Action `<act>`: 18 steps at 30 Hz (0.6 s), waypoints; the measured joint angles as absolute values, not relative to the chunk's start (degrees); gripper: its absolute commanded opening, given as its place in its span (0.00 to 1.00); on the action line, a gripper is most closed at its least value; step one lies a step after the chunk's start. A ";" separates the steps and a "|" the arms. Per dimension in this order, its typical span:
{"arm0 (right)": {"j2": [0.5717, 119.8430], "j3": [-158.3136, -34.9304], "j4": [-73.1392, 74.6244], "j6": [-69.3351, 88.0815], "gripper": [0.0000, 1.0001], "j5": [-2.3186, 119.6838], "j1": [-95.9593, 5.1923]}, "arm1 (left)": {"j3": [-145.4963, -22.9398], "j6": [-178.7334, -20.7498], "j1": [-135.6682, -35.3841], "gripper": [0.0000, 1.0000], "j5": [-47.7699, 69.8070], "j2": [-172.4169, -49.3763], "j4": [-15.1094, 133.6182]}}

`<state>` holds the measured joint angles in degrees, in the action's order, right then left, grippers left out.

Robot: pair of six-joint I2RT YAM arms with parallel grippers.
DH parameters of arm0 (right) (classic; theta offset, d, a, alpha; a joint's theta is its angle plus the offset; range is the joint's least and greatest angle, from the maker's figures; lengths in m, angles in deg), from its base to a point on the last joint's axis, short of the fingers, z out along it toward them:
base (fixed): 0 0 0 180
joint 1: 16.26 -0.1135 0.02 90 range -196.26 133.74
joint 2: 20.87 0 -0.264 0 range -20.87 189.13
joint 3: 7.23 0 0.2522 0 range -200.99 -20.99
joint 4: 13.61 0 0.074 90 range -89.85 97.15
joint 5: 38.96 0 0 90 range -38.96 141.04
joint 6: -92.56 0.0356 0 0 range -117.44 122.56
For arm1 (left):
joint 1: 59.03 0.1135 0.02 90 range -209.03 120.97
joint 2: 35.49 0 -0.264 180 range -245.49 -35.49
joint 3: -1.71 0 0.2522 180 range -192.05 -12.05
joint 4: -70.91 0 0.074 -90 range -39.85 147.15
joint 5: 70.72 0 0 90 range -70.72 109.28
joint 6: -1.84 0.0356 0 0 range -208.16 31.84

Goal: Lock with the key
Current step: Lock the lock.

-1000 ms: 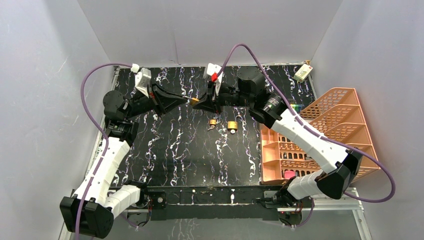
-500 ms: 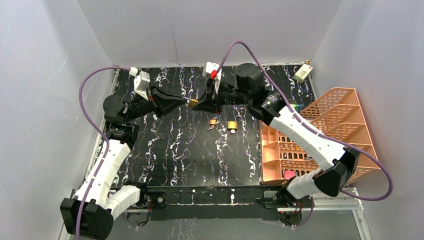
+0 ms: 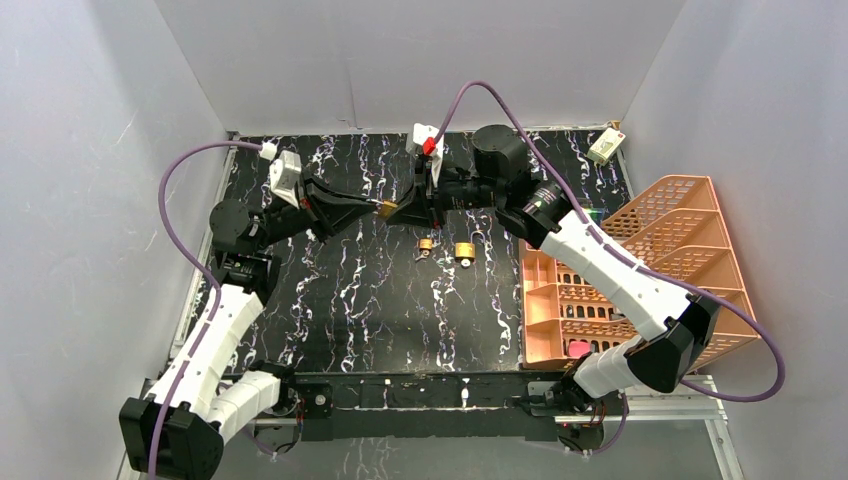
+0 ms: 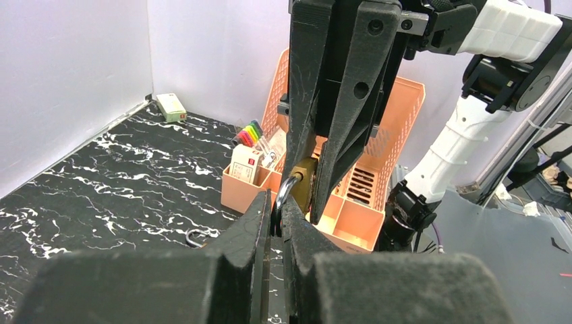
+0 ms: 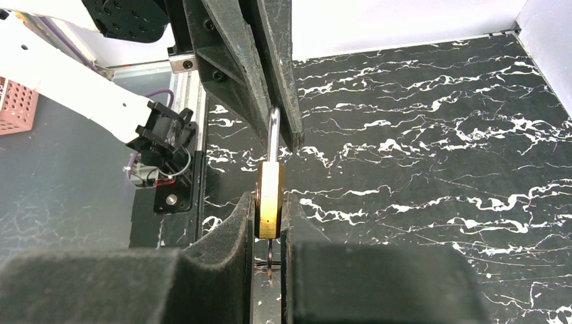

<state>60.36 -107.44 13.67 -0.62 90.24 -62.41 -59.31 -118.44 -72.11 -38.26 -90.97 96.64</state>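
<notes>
A brass padlock (image 5: 269, 196) hangs in the air over the back middle of the table, between both grippers (image 3: 388, 205). My right gripper (image 5: 268, 209) is shut on its brass body. The steel shackle (image 5: 273, 131) points away from it into my left gripper (image 4: 276, 206), which is shut on the shackle (image 4: 287, 189). Under the padlock body a thin key with its ring (image 5: 269, 260) sticks out between the right fingers. In the left wrist view the brass body (image 4: 305, 182) shows between the right gripper's black fingers (image 4: 337, 101).
Two more small brass padlocks (image 3: 426, 245) (image 3: 465, 250) lie on the black marbled table (image 3: 330, 300) just in front of the grippers. An orange basket (image 3: 640, 270) with compartments stands at the right. A small white box (image 3: 604, 146) sits at the back right corner.
The left arm's wrist and elbow have shifted a little. Both grippers keep their hold, and the padlock stays in about the same place.
</notes>
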 measured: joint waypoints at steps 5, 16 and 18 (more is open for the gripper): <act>60.40 -107.44 13.78 -0.08 0.00 90.37 -62.30 | -57.13 -119.21 -73.27 0.00 -35.64 -89.95 98.36; 61.12 -107.57 13.80 2.42 0.00 90.70 -61.18 | -53.22 -118.03 -79.28 0.00 -22.52 -88.37 99.54; 61.36 -107.57 13.78 2.64 0.00 90.64 -60.75 | -52.82 -117.20 -80.48 0.00 -19.57 -88.40 99.26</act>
